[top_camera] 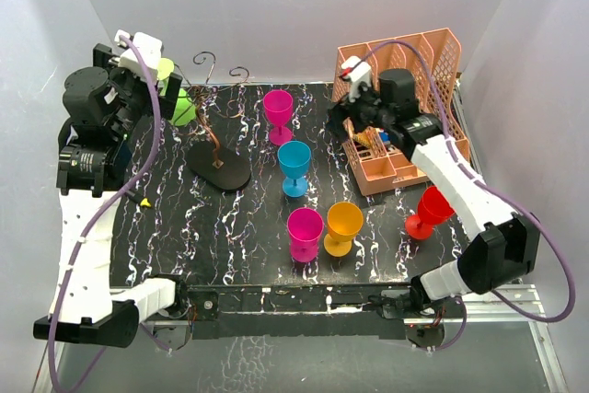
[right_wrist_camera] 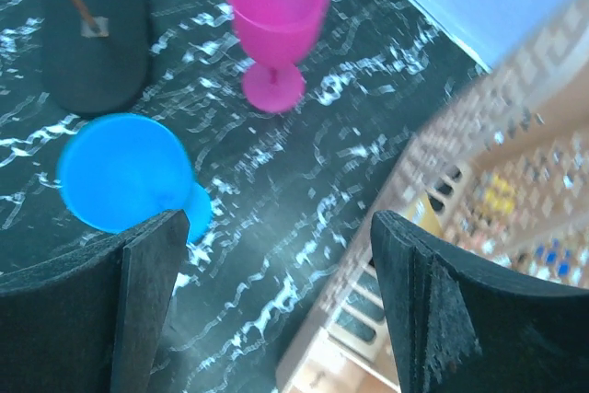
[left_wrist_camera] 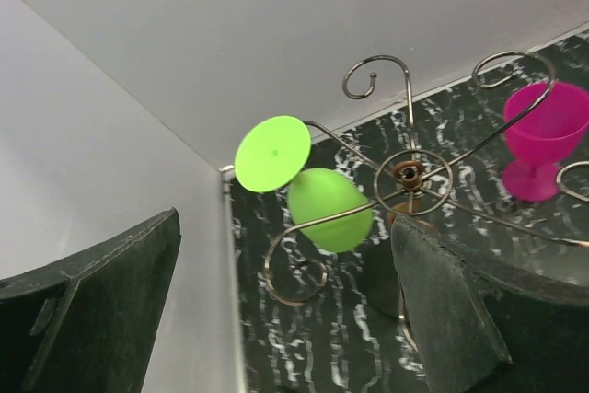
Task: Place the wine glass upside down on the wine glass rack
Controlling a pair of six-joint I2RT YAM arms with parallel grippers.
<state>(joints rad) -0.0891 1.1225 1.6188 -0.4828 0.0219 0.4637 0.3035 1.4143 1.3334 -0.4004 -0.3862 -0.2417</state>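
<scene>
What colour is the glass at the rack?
The glass is lime green; clearest in the left wrist view.

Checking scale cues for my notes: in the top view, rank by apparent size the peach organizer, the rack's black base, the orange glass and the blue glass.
Largest: peach organizer.
Next: rack's black base.
Last: orange glass and blue glass, which look about alike, so I won't rank them.

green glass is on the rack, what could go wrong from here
The green wine glass hangs tilted on one wire arm of the wine glass rack, so it may slip off. The open left gripper is close to it; a careless retreat could knock glass or rack. The open right gripper hovers near the blue glass and might tip it.
</scene>
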